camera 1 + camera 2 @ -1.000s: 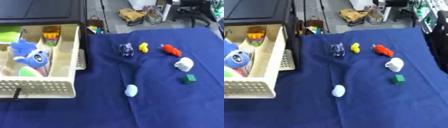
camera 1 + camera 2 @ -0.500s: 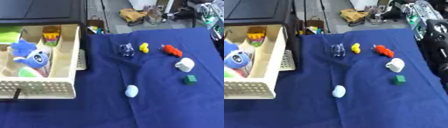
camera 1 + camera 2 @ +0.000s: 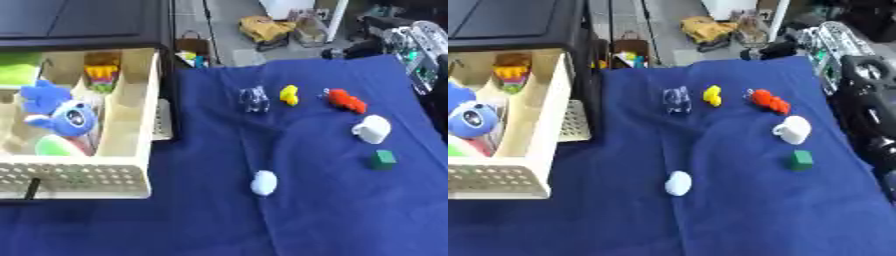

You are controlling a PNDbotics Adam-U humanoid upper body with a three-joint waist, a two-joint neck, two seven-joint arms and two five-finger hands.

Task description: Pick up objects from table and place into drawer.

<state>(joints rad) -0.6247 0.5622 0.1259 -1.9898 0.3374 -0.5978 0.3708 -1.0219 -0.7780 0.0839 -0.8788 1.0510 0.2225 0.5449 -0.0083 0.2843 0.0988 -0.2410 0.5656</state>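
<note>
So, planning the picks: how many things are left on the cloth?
6: clear piece, yellow toy, red toy, white cup, green block, white lump.

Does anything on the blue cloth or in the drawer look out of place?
Nothing stands out. Six small things lie apart on the blue cloth; the white mug lies on its side. The open cream drawer holds a blue plush toy, nothing spilled.

even bright light, soft blur throughout

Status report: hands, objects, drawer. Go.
Right arm entering at right edge, hand in view; left hand out of view. Six small objects on blue cloth, none held. Drawer open, blue plush toy inside. Path unobstructed.
</note>
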